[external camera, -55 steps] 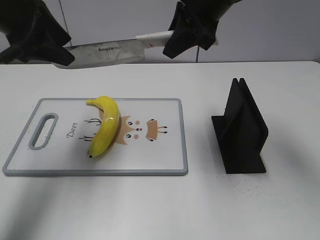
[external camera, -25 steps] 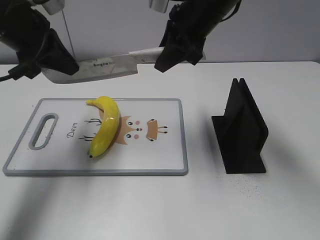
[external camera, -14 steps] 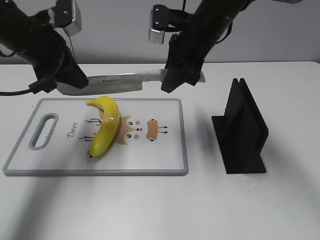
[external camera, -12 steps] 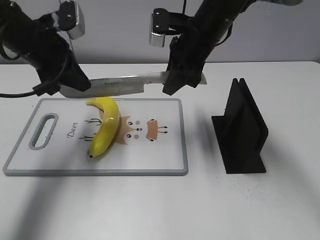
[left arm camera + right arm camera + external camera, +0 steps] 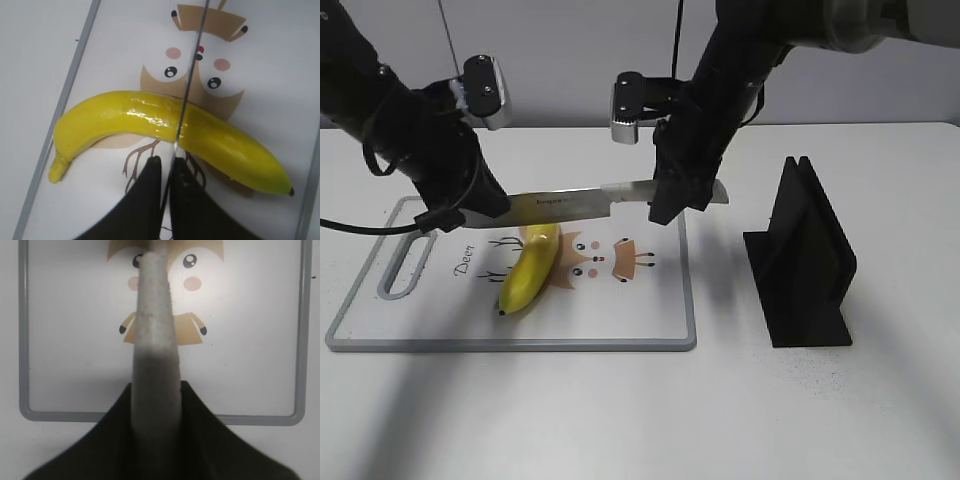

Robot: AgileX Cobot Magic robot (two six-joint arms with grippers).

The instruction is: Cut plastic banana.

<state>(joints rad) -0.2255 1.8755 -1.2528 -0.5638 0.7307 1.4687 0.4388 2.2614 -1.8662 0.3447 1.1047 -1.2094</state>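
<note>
The yellow plastic banana (image 5: pixel 528 270) lies on the grey-rimmed cutting board (image 5: pixel 650 300). A kitchen knife (image 5: pixel 560 205) is held level across it, edge down. My left gripper (image 5: pixel 470 205) is shut on the blade's tip end. My right gripper (image 5: pixel 670 198) is shut on the knife's pale handle. In the left wrist view the blade (image 5: pixel 190 75) crosses the middle of the banana (image 5: pixel 125 117) just ahead of the left gripper (image 5: pixel 165 160). I cannot tell if it touches. In the right wrist view the right gripper (image 5: pixel 156 387) clasps the handle (image 5: pixel 154 315) above the board (image 5: pixel 24 340).
A black knife stand (image 5: pixel 805 260) stands on the white table to the right of the board. The board has a handle slot (image 5: pixel 405 265) at its left end and a deer drawing in the middle.
Both grippers have lowered the knife from above the board's far edge down and forward. The blade now sits over the banana and hides its stem end in the exterior view.
</note>
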